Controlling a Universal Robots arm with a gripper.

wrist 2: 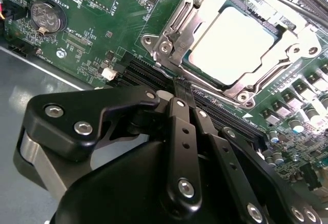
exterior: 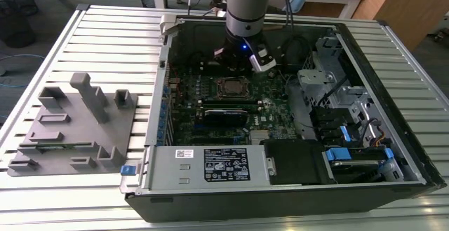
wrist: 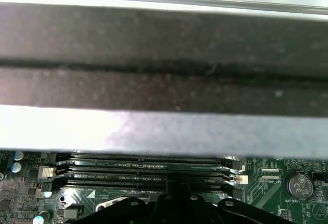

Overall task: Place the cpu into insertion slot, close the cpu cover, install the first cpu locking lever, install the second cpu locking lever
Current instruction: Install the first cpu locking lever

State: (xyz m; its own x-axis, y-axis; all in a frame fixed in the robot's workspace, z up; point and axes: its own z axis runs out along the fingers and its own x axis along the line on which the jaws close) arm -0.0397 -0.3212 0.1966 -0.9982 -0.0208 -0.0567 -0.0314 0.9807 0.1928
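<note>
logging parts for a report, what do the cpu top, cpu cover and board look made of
cpu: seemingly a metal lid, pale and matte, washed by glare.
cpu cover: likely stamped steel, bright silvery with sharp highlights.
motherboard: green lacquered circuit laminate with fine printed traces.

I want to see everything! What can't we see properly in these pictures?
Chip top, second wrist view: glare whitens it.
Beyond the socket, exterior view: the arm covers it.

White label, print illegible
</note>
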